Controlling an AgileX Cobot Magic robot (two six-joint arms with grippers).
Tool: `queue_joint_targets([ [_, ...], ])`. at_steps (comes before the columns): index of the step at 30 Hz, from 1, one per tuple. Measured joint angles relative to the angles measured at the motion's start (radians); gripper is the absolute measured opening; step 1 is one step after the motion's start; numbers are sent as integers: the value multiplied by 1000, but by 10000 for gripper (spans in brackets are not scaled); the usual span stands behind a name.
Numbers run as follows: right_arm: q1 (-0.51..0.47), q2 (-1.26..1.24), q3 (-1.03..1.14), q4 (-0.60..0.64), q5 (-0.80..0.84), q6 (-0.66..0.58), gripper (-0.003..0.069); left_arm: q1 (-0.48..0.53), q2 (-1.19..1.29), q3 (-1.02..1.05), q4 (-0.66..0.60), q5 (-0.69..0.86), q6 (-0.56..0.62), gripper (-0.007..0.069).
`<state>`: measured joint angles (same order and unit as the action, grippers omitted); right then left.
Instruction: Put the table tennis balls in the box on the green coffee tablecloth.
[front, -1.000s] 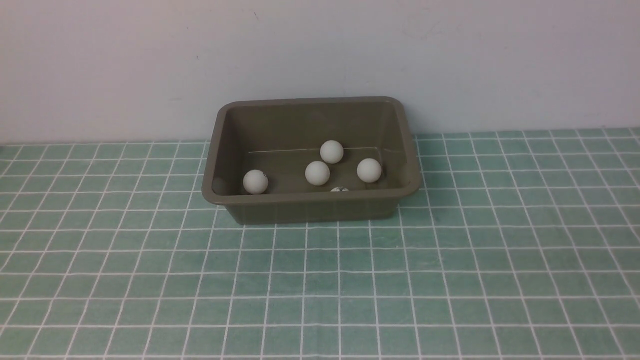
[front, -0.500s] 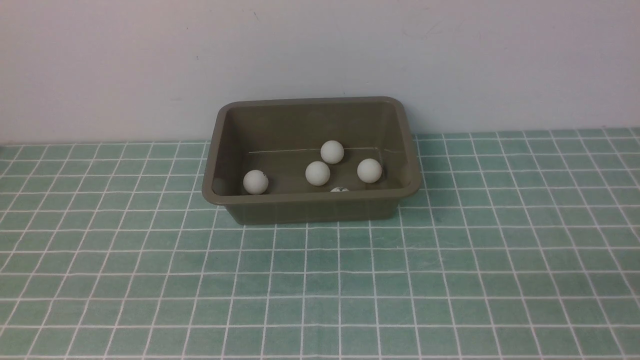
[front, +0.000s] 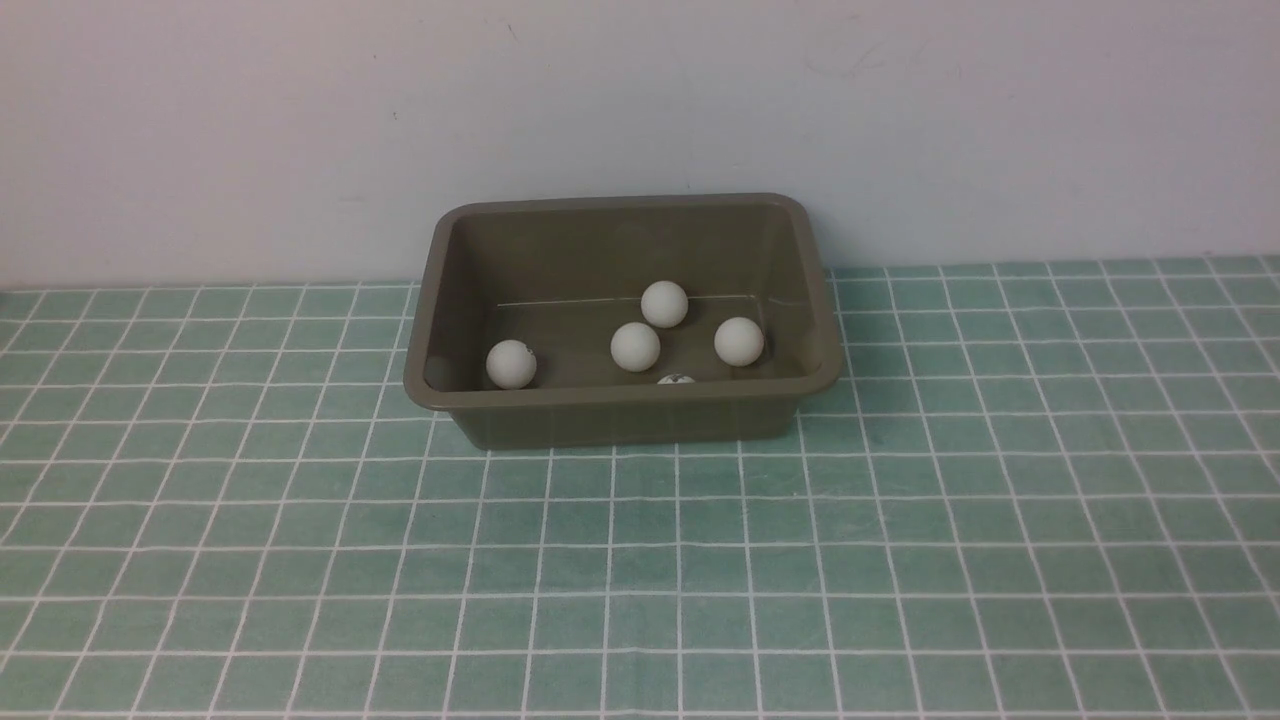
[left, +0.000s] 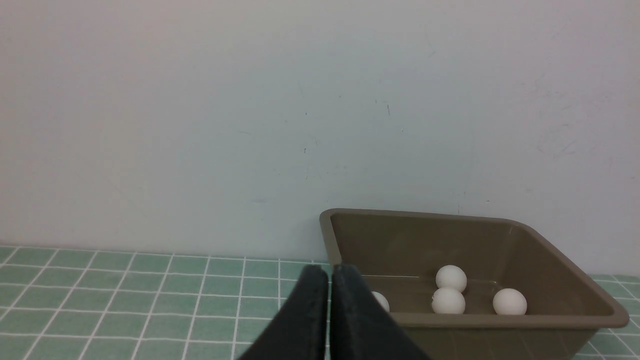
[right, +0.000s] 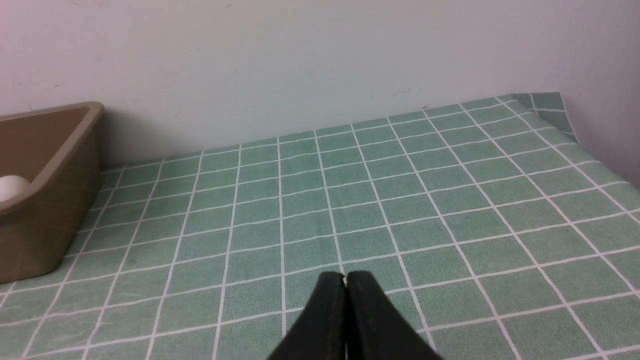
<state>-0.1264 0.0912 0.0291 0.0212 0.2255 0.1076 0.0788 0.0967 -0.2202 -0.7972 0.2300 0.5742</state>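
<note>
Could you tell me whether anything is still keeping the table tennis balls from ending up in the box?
Nothing visible does. All five table tennis balls already lie inside the box on the green coffee tablecloth; the fifth peeks over the near rim. No ball shows on the cloth.

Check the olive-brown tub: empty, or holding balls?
Holding balls. The front view shows five white table tennis balls inside the tub, one partly hidden behind its near wall.

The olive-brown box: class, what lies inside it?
Inside the box lie five white balls. Four show fully; the fifth is mostly hidden behind the near wall.
</note>
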Motion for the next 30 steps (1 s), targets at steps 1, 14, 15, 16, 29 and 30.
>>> queue_joint_targets([
  [1,0,0,0,-3,0,1,-10,0,0,0,0,0,0,-3],
  [14,0,0,0,-3,-2,4,-10,0,0,6,21,0,10,-3],
  [15,0,0,0,-3,-2,4,-10,0,0,14,51,0,8,-3],
  [16,0,0,0,-3,-2,4,-10,0,0,20,68,1,1,-3],
  [29,0,0,0,-3,-1,4,-10,0,0,248,669,-64,-449,-3],
  [30,0,0,0,-3,0,4,-10,0,0,248,675,-59,-453,-3],
])
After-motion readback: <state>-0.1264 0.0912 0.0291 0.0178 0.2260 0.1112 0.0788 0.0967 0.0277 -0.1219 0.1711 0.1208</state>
